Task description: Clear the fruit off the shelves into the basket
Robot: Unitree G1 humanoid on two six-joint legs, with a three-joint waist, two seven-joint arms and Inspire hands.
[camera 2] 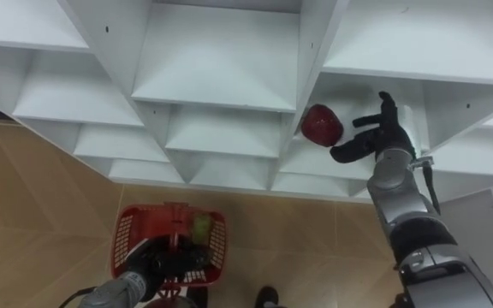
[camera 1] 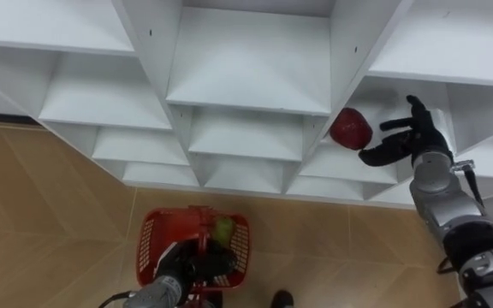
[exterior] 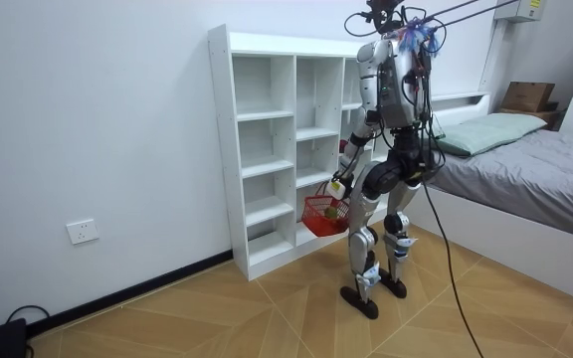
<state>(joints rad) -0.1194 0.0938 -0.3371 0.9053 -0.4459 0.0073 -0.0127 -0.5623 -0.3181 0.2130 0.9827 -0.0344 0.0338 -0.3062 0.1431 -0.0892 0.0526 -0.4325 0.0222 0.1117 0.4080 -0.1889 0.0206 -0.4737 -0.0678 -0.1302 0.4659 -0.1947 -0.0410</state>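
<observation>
Round green fruit [camera 1: 222, 228] already lies in red plastic mesh basket [camera 1: 148, 235], handle clenched in left hand [camera 1: 182, 265]. Dark red round fruit [camera 1: 350, 128] sits on white closet shelf [camera 1: 246, 60]; right hand [camera 1: 405, 137] just beside it, fingers spread, grasping nothing. Pickup not yet done.

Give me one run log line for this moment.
right hand: open beside red fruit on shelf | left hand: holds red basket | in basket: green fruit

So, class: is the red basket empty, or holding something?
Holding something: a green fruit lies inside the red basket, carried by the left hand.
</observation>
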